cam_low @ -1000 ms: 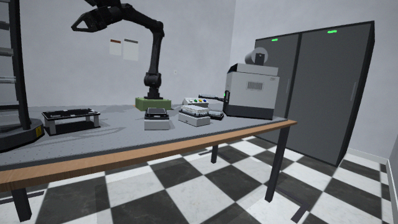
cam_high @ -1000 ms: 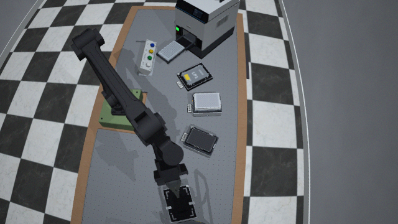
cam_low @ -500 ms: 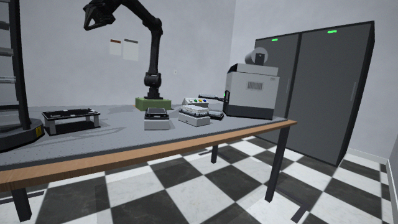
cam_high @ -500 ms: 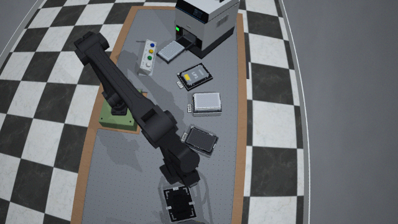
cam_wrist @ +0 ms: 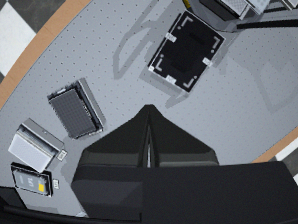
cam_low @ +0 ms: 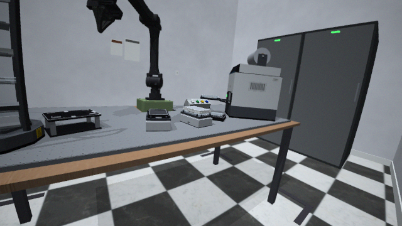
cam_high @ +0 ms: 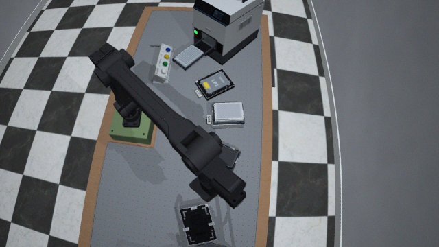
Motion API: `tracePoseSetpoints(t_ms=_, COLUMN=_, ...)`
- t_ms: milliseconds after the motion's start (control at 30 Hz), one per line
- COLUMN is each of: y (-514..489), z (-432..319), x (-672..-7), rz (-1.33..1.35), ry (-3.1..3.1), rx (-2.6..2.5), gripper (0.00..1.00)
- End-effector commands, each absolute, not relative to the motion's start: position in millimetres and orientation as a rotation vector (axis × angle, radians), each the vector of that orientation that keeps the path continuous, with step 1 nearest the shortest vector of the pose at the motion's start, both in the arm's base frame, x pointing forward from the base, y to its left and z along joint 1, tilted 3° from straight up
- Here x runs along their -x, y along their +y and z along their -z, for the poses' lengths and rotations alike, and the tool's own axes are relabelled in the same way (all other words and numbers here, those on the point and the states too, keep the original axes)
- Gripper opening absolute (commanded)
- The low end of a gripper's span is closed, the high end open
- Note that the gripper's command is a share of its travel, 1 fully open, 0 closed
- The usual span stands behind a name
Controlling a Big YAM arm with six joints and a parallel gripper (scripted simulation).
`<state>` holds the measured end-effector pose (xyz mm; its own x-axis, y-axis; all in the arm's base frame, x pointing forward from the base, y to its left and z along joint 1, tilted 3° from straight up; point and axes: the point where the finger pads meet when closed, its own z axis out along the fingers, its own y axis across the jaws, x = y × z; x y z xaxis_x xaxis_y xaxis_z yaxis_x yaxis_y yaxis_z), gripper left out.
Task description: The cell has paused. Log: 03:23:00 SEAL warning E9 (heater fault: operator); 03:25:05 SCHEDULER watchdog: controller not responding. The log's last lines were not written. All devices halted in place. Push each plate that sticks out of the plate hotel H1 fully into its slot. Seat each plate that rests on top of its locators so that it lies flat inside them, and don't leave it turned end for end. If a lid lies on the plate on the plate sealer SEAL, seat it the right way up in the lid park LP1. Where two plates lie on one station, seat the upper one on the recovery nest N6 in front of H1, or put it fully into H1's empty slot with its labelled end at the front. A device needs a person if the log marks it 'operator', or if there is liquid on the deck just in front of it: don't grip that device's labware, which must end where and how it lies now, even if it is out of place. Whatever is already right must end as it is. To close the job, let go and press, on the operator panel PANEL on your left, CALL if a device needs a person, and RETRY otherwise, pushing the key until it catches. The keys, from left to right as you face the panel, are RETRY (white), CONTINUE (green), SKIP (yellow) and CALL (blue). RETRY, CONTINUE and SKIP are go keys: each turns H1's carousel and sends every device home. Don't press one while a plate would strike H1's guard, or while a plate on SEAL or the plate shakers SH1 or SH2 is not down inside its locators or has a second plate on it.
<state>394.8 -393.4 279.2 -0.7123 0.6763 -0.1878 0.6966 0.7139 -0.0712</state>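
Note:
My gripper (cam_low: 101,28) is shut and empty. It hangs high above the table, and its closed fingers (cam_wrist: 149,129) point down at the deck near the empty recovery nest N6 (cam_high: 199,224) (cam_wrist: 186,51). A white plate (cam_high: 188,55) lies on the tray of the sealer SEAL (cam_high: 227,27). The lid park LP1 (cam_high: 215,83) holds no lid. One shaker carries a white plate (cam_high: 228,113). The other carries a dark plate (cam_wrist: 75,110), half hidden under my arm in the top view.
The operator panel PANEL (cam_high: 162,62) with its four keys stands left of the sealer. My arm's green base (cam_high: 132,128) is at the left edge. H1's black post and base (cam_low: 16,94) fill the table's near end.

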Motion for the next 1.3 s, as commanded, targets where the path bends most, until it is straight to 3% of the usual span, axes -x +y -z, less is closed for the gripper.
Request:
tracePoseSetpoints(t_ms=0, y=-389.7, z=-298.2, x=-410.3, rz=0.156, ry=2.859, rx=-1.02, gripper=0.0)
tracePoseSetpoints(t_ms=167, y=-376.7, z=-295.9, x=-420.9, rz=0.029, ry=3.003, rx=-0.933, gripper=0.0)
tracePoseSetpoints(t_ms=1267, y=-323.8, z=-303.7, x=-452.1, rz=0.029, ry=2.97, rx=-0.986, gripper=0.0)
